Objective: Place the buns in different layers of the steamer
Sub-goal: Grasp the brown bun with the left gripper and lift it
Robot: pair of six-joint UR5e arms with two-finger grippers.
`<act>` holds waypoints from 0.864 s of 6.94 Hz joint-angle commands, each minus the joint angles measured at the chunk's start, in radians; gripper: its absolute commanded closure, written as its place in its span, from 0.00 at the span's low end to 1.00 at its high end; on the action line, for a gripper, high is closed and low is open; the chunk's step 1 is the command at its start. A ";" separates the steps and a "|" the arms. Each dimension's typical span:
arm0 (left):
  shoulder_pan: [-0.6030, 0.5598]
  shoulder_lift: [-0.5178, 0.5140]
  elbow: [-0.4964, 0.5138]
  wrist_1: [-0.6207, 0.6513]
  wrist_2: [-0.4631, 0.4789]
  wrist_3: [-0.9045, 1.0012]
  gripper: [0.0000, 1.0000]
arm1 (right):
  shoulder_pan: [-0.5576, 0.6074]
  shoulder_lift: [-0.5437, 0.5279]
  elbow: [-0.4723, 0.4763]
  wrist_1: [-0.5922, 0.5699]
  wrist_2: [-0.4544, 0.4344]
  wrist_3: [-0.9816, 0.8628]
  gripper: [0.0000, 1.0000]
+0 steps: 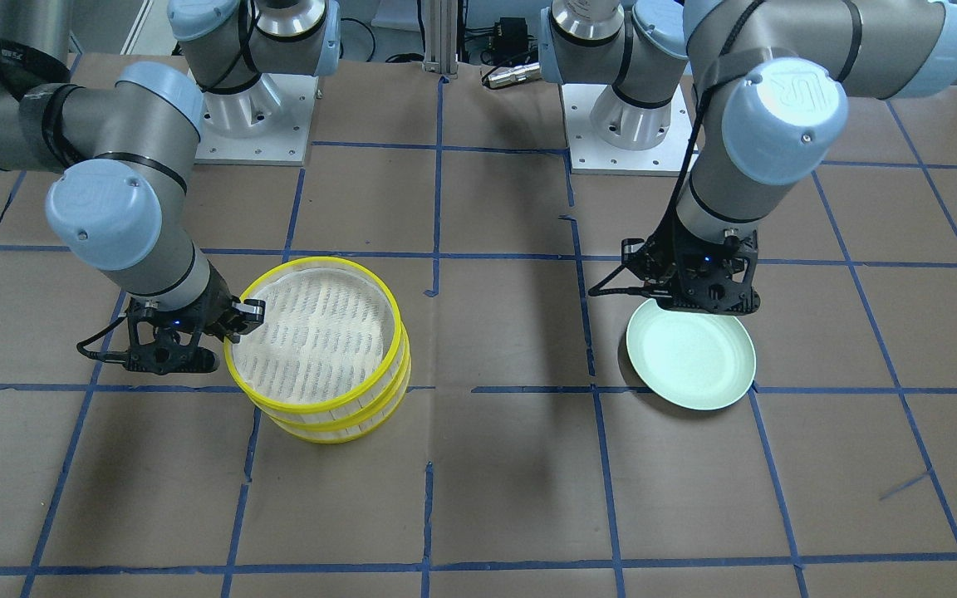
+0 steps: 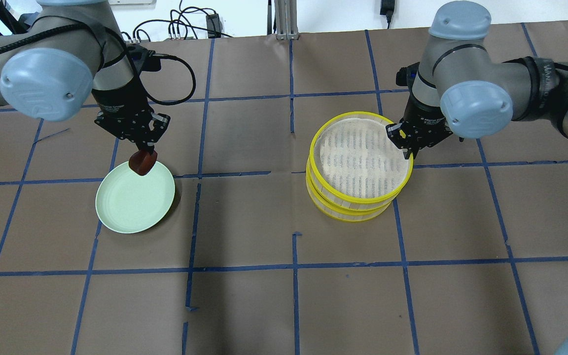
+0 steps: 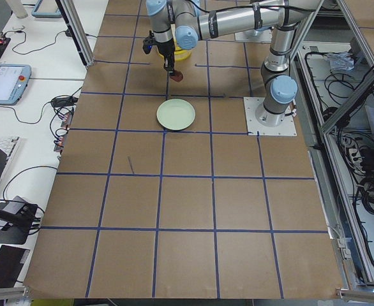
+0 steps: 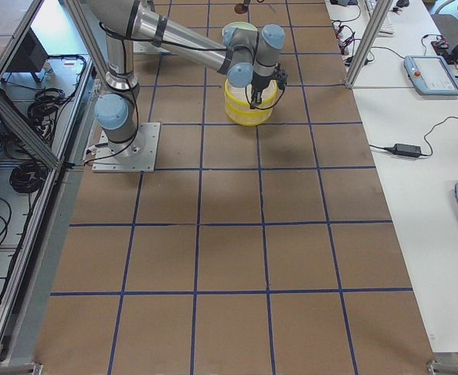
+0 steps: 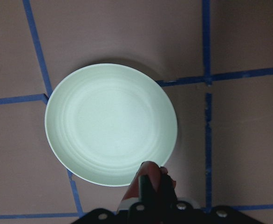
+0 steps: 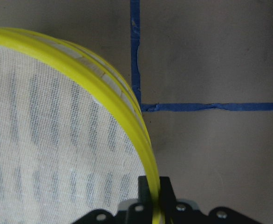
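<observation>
Two arms are seen, each with one tool. One steamer (image 2: pixel 358 158) stands on the table (image 2: pixel 284 296), made of two yellow-rimmed layers. The upper layer (image 1: pixel 321 332) is set slightly off-centre over the lower layer (image 1: pixel 345 428). One pale green plate (image 2: pixel 131 202) lies well apart from the steamer.

Only one bun is made out. This reddish-brown bun (image 2: pixel 141 165) is gripped between the narrowed fingers of the left tool (image 2: pixel 145 154) and is held in the air near the plate's rim, clear of it. The right tool (image 2: pixel 408 150) is closed on the yellow rim of the upper layer, one finger inside the rim and one outside, as shown in the right wrist view.

The floor of the lower layer is covered by the upper layer, so its contents cannot be told. In the front-facing view the bun is hidden behind the left tool. In the left wrist view only its reddish edge is seen beside the fingers. In both side views the far arm is small, and its tool is hard to make out.
</observation>
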 commanded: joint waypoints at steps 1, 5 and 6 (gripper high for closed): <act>-0.039 0.023 0.038 -0.044 -0.126 -0.110 0.81 | 0.015 0.008 0.014 -0.029 -0.001 0.000 0.89; -0.047 0.023 0.042 -0.044 -0.134 -0.123 0.81 | 0.013 0.000 0.018 -0.031 -0.023 -0.001 0.89; -0.047 0.023 0.042 -0.045 -0.132 -0.123 0.81 | 0.013 -0.001 0.018 -0.028 -0.032 0.000 0.89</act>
